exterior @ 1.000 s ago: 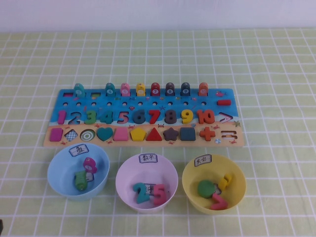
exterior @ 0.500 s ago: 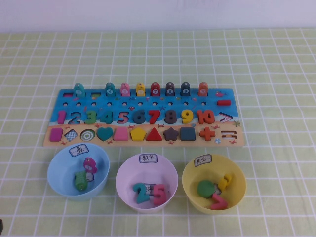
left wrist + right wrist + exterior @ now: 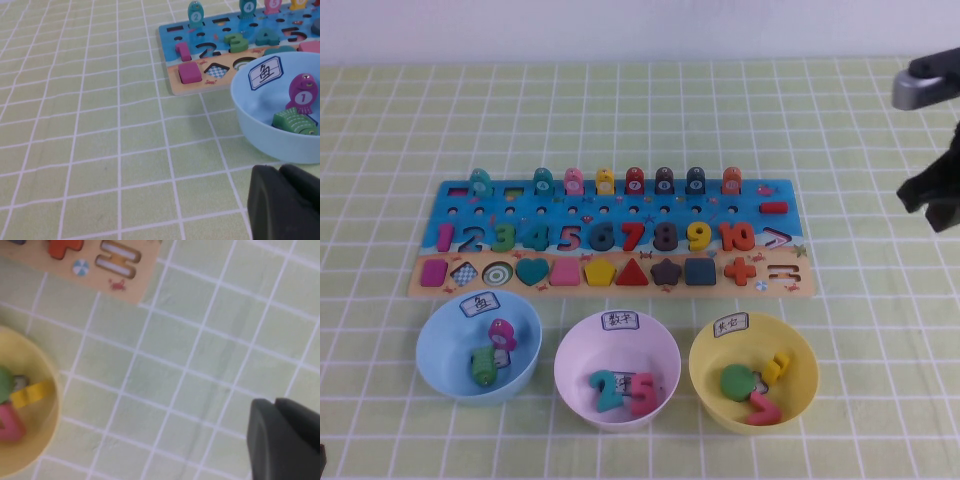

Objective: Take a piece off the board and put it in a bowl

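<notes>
I had the right gripper [image 3: 932, 195] up at the counter's [image 3: 860, 130] right edge, clear of the board [image 3: 610, 240]; couldn't tell its fingers. The left gripper [image 3: 285, 205] sat beside the blue bowl [image 3: 445, 365], same doubt. The orange fish [image 3: 731, 181] stood on the board's back row.

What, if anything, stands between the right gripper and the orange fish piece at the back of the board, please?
Nothing visible does. The right gripper hangs above bare tablecloth off the right end of the board, and the orange fish piece stands last in its row, nearest that end. The left gripper sits by the light blue bowl.
</notes>
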Robot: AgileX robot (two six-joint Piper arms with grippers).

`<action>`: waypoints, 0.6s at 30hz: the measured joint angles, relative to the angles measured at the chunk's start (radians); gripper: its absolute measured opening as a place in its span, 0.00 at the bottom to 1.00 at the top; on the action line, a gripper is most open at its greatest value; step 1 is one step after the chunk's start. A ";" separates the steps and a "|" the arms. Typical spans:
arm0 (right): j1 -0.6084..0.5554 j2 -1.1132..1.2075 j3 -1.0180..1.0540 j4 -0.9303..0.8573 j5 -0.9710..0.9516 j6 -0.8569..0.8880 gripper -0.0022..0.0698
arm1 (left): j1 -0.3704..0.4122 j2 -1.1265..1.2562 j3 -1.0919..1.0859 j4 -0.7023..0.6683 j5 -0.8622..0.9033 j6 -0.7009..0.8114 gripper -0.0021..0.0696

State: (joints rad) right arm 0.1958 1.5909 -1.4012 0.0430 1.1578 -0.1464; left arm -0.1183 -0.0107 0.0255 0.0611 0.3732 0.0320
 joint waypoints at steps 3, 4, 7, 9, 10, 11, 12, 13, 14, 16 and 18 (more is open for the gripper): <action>0.045 0.109 -0.135 -0.080 0.042 0.034 0.01 | 0.000 0.000 0.000 0.000 0.000 0.000 0.02; 0.059 0.153 -0.192 -0.096 0.052 0.045 0.01 | 0.000 0.000 0.000 0.000 0.000 0.000 0.02; 0.086 0.250 -0.323 -0.116 0.070 0.055 0.01 | 0.000 0.000 0.000 0.000 0.000 0.000 0.02; 0.108 0.322 -0.426 -0.126 0.073 0.056 0.01 | 0.000 0.000 0.000 0.000 0.000 0.000 0.02; 0.118 0.358 -0.476 -0.135 0.074 0.057 0.01 | 0.000 0.000 0.000 0.000 0.000 0.000 0.02; 0.125 0.386 -0.515 -0.142 0.074 0.059 0.01 | 0.000 0.000 0.000 0.000 0.000 0.000 0.02; 0.134 0.419 -0.562 -0.147 0.075 0.059 0.01 | 0.000 0.000 0.000 0.000 0.000 0.000 0.02; 0.138 0.450 -0.597 -0.149 0.075 0.059 0.01 | 0.000 0.000 0.000 0.000 0.000 0.000 0.02; 0.143 0.480 -0.639 -0.153 0.075 0.059 0.01 | 0.000 0.000 0.000 0.002 0.000 0.000 0.02; 0.154 0.534 -0.716 -0.155 0.076 0.059 0.01 | 0.000 0.000 0.000 0.004 0.000 0.000 0.02; 0.165 0.575 -0.782 -0.159 0.077 0.059 0.01 | 0.000 0.000 0.000 0.007 0.000 0.000 0.02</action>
State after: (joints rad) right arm 0.3610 2.1662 -2.1835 -0.1162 1.2351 -0.0879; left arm -0.1183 -0.0107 0.0255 0.0682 0.3732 0.0320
